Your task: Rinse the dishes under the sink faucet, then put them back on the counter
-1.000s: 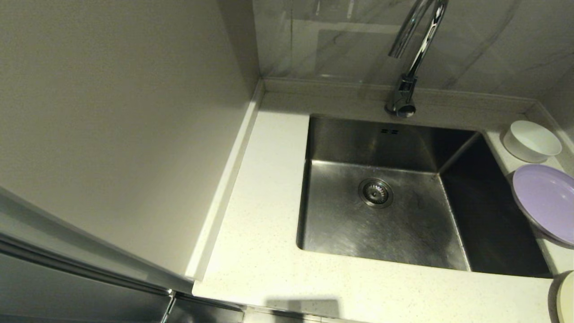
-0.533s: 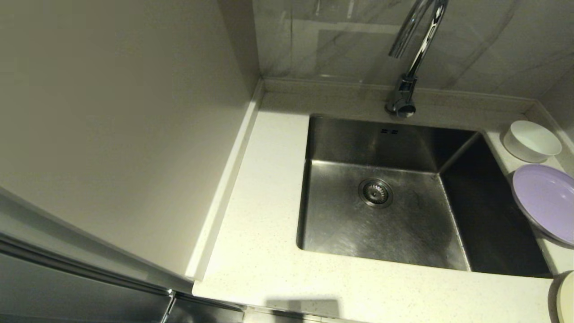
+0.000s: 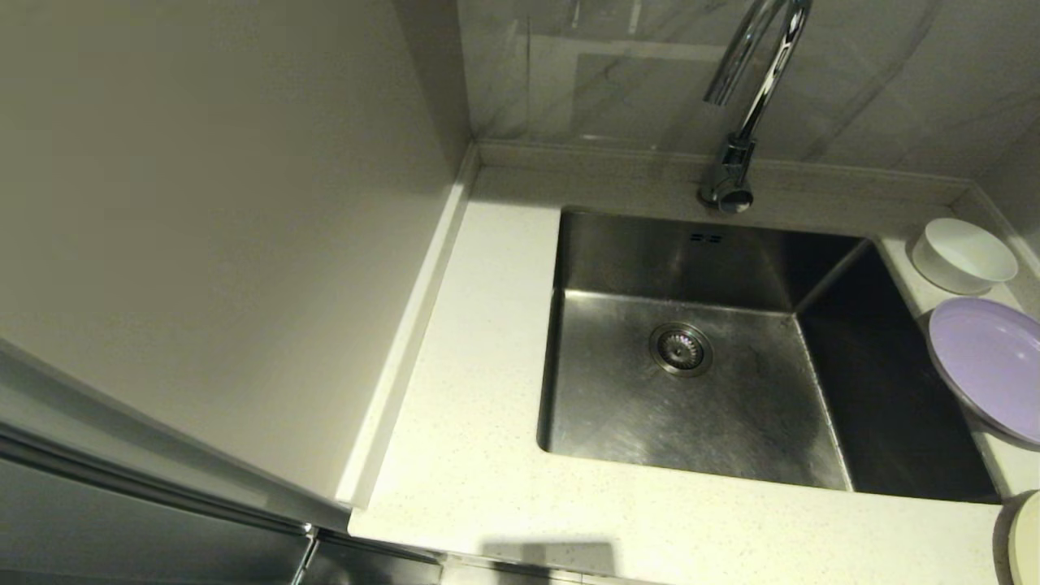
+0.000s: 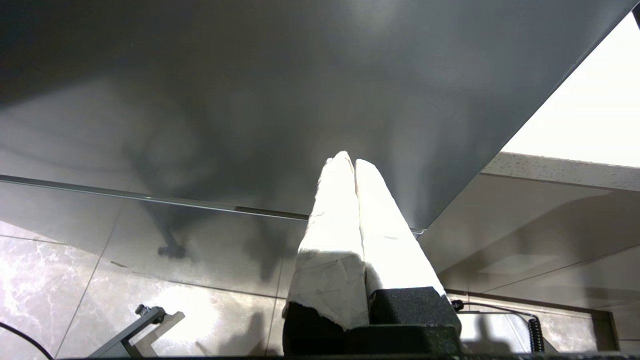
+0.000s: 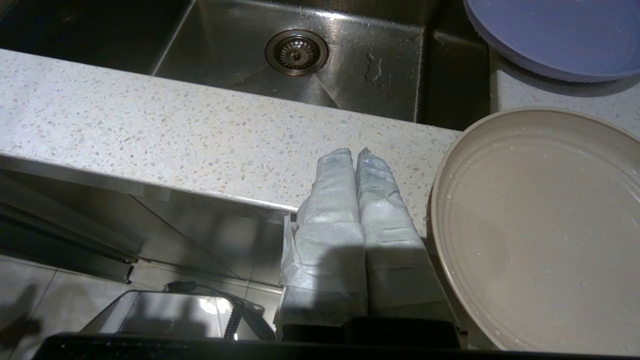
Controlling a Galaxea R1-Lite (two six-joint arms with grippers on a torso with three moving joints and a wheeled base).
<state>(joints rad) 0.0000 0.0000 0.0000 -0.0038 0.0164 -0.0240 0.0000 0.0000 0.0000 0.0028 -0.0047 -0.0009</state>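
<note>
dishes: white bowl (image 3: 963,254), lilac plate (image 3: 990,366), cream plate (image 5: 542,225) lined down right edge on bench (image 3: 487,455) | probably stiff, wet, slippery, so pinch a rim | left gripper (image 4: 348,162), right gripper (image 5: 350,155) both closed, empty, low

The left gripper (image 4: 354,162) has two long tapered fingers wrapped in creased white tape on black blocks, lower centre of frame. The right gripper (image 5: 356,152) looks alike, its wrapping glossier.
</note>
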